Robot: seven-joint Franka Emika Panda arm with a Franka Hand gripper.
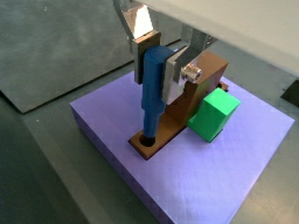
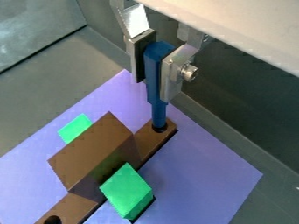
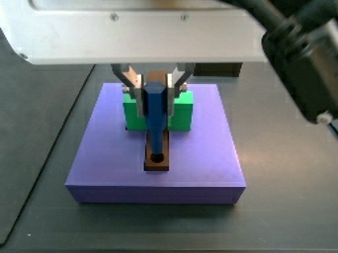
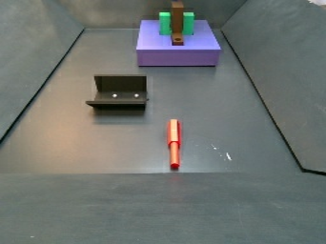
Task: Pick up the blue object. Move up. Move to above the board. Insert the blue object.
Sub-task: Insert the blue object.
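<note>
Gripper (image 1: 160, 63) is clamped on the upper part of the blue object (image 1: 151, 96), its 2 silver fingers (image 1: 173, 72) pressing the peg's sides in both wrist views. That peg stands upright, its lower tip at or just inside the round hole near the end of the board (image 1: 170, 122); how deep it sits cannot be told. In a side view the blue object (image 3: 157, 117) hangs straight down onto the board (image 3: 158, 156).

Judging by its look, the peg is slim, stiff and light, probably smooth, so it could twist or slip between flat pads if pushed off-axis. The high grip leaves the lower end free for the hole; a straight downward press seems to be what insertion needs.

Around the board sit green blocks (image 2: 126, 191) and a brown block (image 2: 90, 157), all on the lavender slab (image 1: 222, 179). In a side view the slab (image 4: 178, 50) stands at the far end of the floor, well apart from the fixture (image 4: 118, 91) and the red peg (image 4: 174, 143) lying flat.
</note>
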